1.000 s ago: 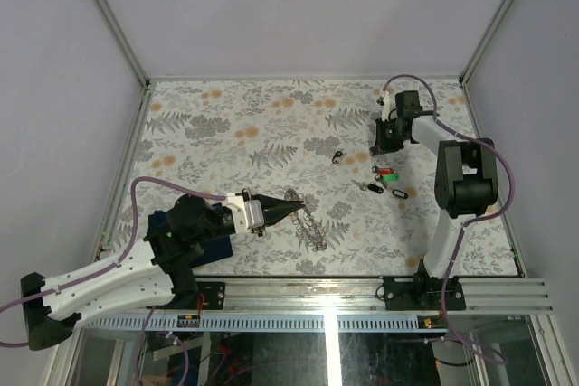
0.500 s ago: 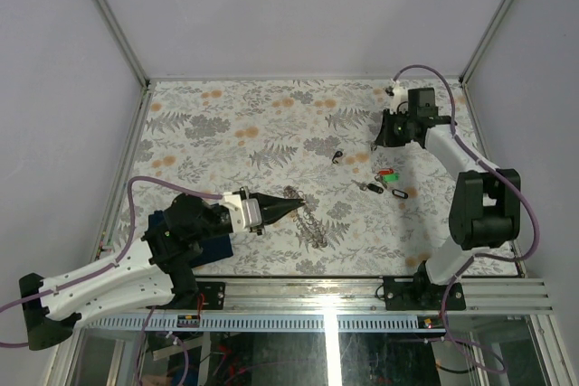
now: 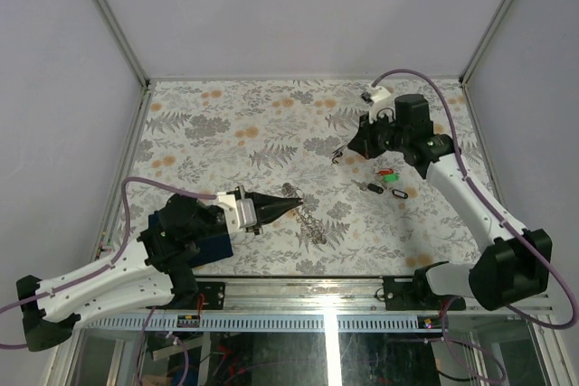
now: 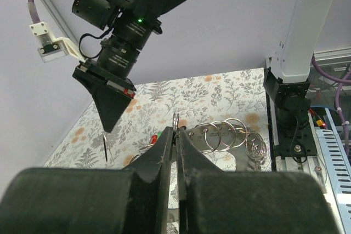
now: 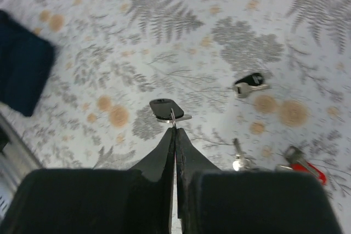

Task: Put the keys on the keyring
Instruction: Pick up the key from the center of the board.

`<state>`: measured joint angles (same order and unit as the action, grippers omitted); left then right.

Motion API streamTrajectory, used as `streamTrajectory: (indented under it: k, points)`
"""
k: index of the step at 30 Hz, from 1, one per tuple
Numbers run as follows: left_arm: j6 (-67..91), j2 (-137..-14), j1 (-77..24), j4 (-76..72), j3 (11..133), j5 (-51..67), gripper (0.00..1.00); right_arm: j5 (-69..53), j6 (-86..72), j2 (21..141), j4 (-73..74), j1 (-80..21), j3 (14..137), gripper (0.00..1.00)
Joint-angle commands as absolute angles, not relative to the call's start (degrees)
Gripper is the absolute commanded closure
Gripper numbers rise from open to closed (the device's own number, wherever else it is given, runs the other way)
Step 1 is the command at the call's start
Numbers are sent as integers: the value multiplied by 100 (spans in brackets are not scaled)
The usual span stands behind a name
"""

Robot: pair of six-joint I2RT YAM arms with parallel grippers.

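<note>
The keyring is a silvery chain of linked rings held up above the patterned table. My left gripper is shut on it partway along; the rings trail off to both sides. My right gripper is shut on the small ring of a black-headed key and holds it above the table; in the left wrist view that key hangs edge-on below the gripper. Another black-headed key lies on the table just ahead; it also shows in the right wrist view.
More keys lie right of centre: a red and green pair, a black one and another. A dark blue cloth lies under my left arm. The table rail runs along the near edge.
My right arm has swung from the back right corner toward the table's middle, carrying the key. My left gripper has barely moved with the chain.
</note>
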<state>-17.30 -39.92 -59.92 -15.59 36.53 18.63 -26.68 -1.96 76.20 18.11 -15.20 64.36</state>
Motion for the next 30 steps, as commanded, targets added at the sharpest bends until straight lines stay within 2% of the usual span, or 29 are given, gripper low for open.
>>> streamTrajectory:
  k: [1, 7, 14, 25, 30]
  points:
    - [-1845, -3734, -5949, -1543, 3958, 1938, 100, -3016, 97, 6901, 1898, -2069, 6281, 100]
    - [-1845, -3417, -5947, -1336, 3982, 2068, 100, -3286, 302, 6021, 1705, -2816, 6066, 100]
    - [-1557, -3240, -5950, -1414, 4026, 2317, 100, -3244, 252, 4947, -447, -3305, 4918, 100]
    - [-1556, -3193, -5945, -1281, 4192, 2708, 100, -3723, 1362, 4582, -1849, -3799, 4389, 100]
    - [-1449, -3264, -5943, -1395, 4212, 2722, 100, -3766, 2086, 4494, -2011, -4059, 4293, 100]
